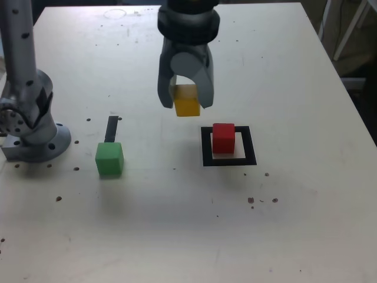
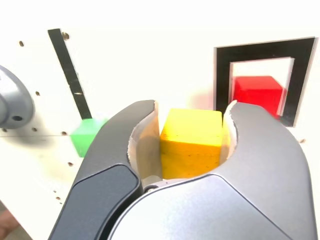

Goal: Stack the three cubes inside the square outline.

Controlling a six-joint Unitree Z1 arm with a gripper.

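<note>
Claw (image 1: 187, 101), upper ctr of ext. view, gripped yellow cube (image 1: 188, 107). Red cube (image 1: 224, 139), inside black square (image 1: 250, 145), lay lower right of claw; green cube (image 1: 109, 159) sat lower left.

White table (image 1: 159, 236), matte top, small dark spots scattered over it. Black square outline (image 1: 250, 147) lies flat, exterior view's right of center; red cube (image 1: 224, 139) sits upright on its white inside, toward the exterior view's left side. Green cube (image 1: 109, 159) upright, well apart, exterior view's left. Thin black strip (image 1: 111, 129) lies flat, one end just beside green cube; can't tell if touching. Gray round arm base (image 1: 42, 147) stands at exterior view's far left.
</note>
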